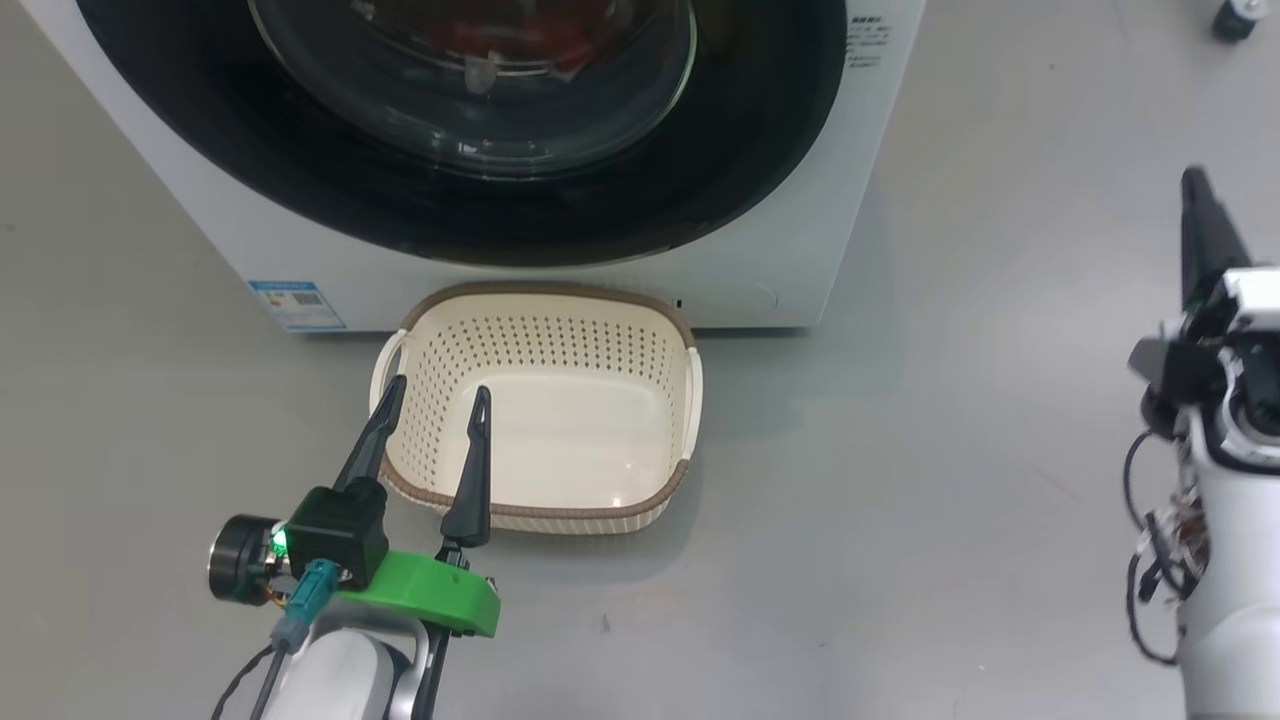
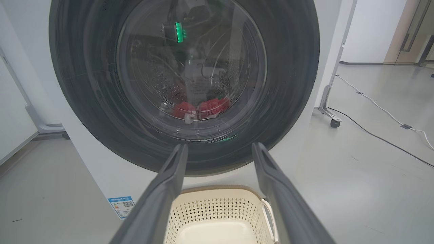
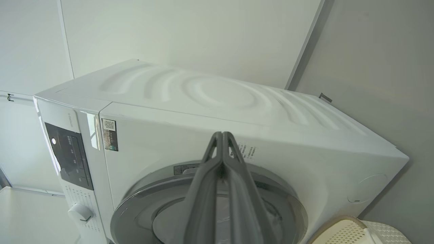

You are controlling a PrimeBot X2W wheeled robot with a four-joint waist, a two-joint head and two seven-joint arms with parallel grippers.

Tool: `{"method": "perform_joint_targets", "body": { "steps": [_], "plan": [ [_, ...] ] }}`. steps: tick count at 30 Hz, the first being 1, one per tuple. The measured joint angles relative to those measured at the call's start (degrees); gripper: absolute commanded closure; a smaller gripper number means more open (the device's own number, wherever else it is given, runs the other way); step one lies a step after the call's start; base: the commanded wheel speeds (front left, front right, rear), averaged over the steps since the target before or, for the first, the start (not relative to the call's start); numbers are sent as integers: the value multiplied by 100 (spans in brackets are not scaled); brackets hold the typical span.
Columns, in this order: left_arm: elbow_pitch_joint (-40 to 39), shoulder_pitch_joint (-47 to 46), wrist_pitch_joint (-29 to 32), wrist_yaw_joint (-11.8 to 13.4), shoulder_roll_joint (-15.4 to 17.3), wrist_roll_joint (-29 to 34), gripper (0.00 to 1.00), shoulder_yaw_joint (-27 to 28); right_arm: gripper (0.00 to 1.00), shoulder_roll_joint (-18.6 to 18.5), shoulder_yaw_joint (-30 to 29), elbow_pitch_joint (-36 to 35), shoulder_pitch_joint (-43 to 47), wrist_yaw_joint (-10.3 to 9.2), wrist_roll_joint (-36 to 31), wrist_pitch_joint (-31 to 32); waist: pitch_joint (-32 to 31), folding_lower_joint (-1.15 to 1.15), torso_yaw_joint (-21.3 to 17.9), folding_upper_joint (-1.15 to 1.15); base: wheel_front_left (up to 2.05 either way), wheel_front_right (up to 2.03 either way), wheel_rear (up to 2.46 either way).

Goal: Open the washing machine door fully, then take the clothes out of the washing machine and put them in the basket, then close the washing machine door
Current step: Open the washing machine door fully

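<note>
The white washing machine point(image 1: 300, 250) fills the top of the head view. Its door point(image 1: 700, 170), black-rimmed with a bulging glass window, lies flat against the front. Red clothes point(image 2: 200, 108) show through the glass at the bottom of the drum, also as a red patch point(image 1: 520, 35) from above. The cream basket point(image 1: 545, 293) stands on the floor right below the door, with nothing in it. My left gripper point(image 1: 438, 390) hovers open over the basket's left part, pointing at the door point(image 2: 84, 84). My right gripper point(image 1: 1200, 230) is shut at the far right, aimed at the machine's right side.
Grey floor lies open to the right of the basket. In the left wrist view a wheeled stand leg point(image 2: 330, 115) and a floor cable point(image 2: 373, 135) lie right of the machine. A control panel with a knob point(image 3: 79, 213) shows on the machine's upper front.
</note>
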Motion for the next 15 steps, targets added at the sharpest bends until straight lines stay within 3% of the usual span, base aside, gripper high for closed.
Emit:
{"method": "perform_joint_targets", "body": {
  "steps": [15],
  "plan": [
    [-323,-498,0,0,-26,-1,0,-88,100,-589,187,55,-1802,-325,309,980,889,0,413,0,0,0,0]
  ]
}}
